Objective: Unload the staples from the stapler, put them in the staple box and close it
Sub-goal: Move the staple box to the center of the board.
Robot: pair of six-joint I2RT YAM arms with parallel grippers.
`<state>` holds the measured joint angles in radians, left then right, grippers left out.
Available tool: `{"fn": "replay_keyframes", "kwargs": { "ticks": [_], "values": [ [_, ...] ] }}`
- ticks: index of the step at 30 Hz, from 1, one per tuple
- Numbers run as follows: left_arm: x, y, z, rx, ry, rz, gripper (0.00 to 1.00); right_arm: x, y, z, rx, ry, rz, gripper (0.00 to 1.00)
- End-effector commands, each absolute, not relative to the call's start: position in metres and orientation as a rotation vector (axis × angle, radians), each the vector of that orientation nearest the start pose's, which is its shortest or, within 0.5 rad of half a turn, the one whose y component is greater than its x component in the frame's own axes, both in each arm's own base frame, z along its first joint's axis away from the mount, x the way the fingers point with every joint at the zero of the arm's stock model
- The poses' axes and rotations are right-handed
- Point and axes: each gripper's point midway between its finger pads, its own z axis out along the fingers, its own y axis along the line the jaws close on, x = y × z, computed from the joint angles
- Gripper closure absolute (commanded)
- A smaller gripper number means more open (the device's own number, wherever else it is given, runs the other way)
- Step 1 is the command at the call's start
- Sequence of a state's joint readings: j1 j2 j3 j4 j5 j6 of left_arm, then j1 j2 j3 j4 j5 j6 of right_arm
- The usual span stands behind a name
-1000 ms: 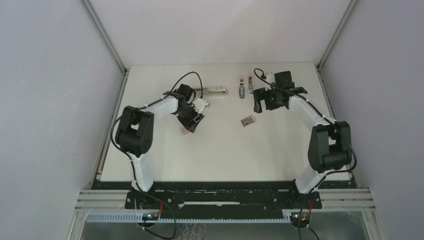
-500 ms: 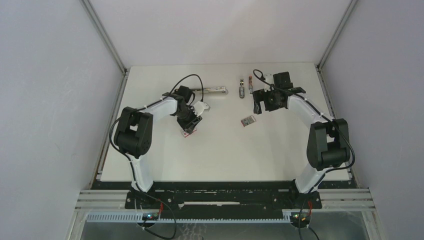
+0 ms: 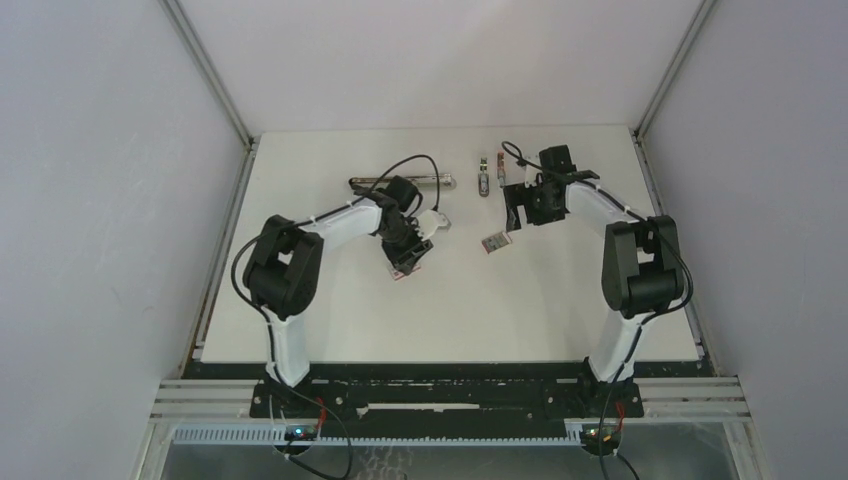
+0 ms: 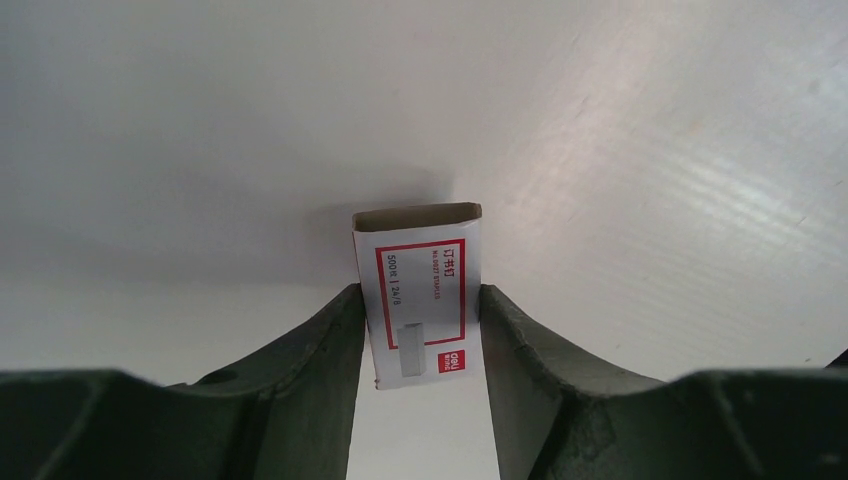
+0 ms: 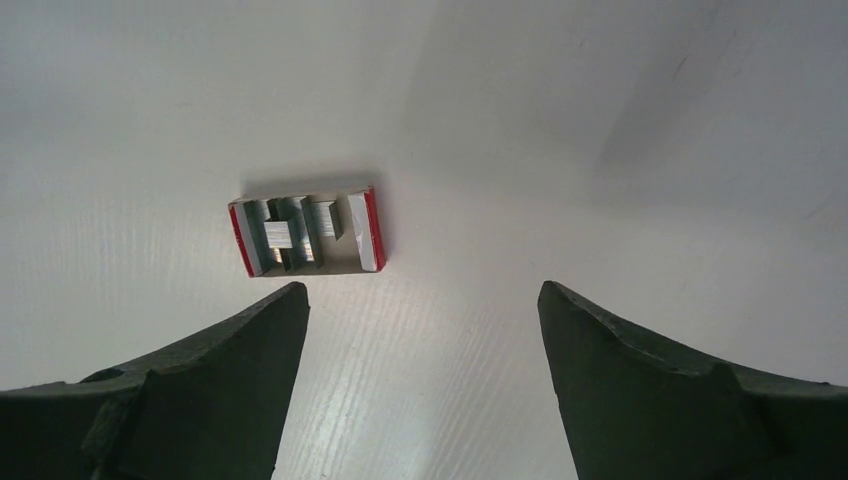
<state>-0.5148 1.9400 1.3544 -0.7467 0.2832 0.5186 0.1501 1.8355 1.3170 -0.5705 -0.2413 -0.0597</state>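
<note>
The staples [image 5: 290, 236] were short silver strips lying side by side in an open tray [image 5: 371, 232], flat on the table [image 3: 450, 310], a little right of its middle and nearer the far edge than the near one. I judged them very light, stiff along their length but brittle. A strip would snap into pieces if I pinched it hard or bent it, and the bare metal would slide between my pads. The best hold would be across a strip's two long sides, near its middle, with a soft squeeze. The tray itself looked like thin card, easy to push along the table by accident.

My right fingers [image 5: 230, 350] hung just on the far side of the tray, spread wide, with nothing between them. That arm was folded at the elbow, with the wrist pitched down at the table.

My left fingers [image 4: 310, 360] were clenched on the box's sleeve [image 4: 420, 290], one pad on each long side, its open end pointing away from me. That arm reached toward the table's middle, elbow bent and wrist tipped down.

The long chrome piece near the far edge I took for the stapler [image 3: 418, 182]. I could not tell whether any staples remained in it.
</note>
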Motion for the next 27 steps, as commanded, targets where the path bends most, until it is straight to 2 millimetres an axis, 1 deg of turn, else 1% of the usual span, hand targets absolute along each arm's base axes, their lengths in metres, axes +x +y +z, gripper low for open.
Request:
{"fn": "replay_keyframes", "kwargs": {
  "ticks": [1, 5, 9, 10, 13, 15, 17, 19, 22, 24, 26, 27],
  "values": [
    [0.32, -0.251, 0.046, 1.484, 2.4, -0.413, 0.49, 0.411, 0.103, 0.073, -0.329, 2.608, 0.383, 0.18],
    [0.31, -0.276, 0.047, 1.551, 2.372, -0.4, 0.49, 0.412, 0.108, 0.069, -0.328, 2.624, 0.443, 0.37],
    [0.31, -0.295, 0.047, 1.584, 2.361, -0.387, 0.48, 0.416, 0.11, 0.064, -0.337, 2.63, 0.451, 0.43],
    [0.311, -0.301, 0.05, 1.589, 2.353, -0.393, 0.48, 0.417, 0.111, 0.061, -0.341, 2.635, 0.46, 0.44],
    [0.314, -0.311, 0.051, 1.587, 2.354, -0.394, 0.48, 0.417, 0.114, 0.054, -0.359, 2.65, 0.484, 0.48],
    [0.313, -0.312, 0.051, 1.596, 2.365, -0.385, 0.47, 0.416, 0.117, 0.051, -0.372, 2.66, 0.501, 0.49],
    [0.314, -0.311, 0.056, 1.595, 2.353, -0.37, 0.45, 0.415, 0.12, 0.049, -0.389, 2.66, 0.512, 0.49],
    [0.316, -0.308, 0.067, 1.584, 2.321, -0.352, 0.41, 0.413, 0.124, 0.047, -0.407, 2.665, 0.511, 0.49],
    [0.316, -0.305, 0.093, 1.564, 2.265, -0.364, 0.34, 0.41, 0.127, 0.043, -0.425, 2.675, 0.514, 0.51],
    [0.317, -0.299, 0.107, 1.554, 2.232, -0.36, 0.29, 0.409, 0.13, 0.04, -0.434, 2.682, 0.514, 0.53],
    [0.316, -0.289, 0.114, 1.556, 2.213, -0.352, 0.25, 0.408, 0.132, 0.037, -0.44, 2.688, 0.513, 0.57],
    [0.316, -0.283, 0.114, 1.556, 2.213, -0.349, 0.24, 0.408, 0.132, 0.037, -0.442, 2.689, 0.51, 0.58]
  ]
}}
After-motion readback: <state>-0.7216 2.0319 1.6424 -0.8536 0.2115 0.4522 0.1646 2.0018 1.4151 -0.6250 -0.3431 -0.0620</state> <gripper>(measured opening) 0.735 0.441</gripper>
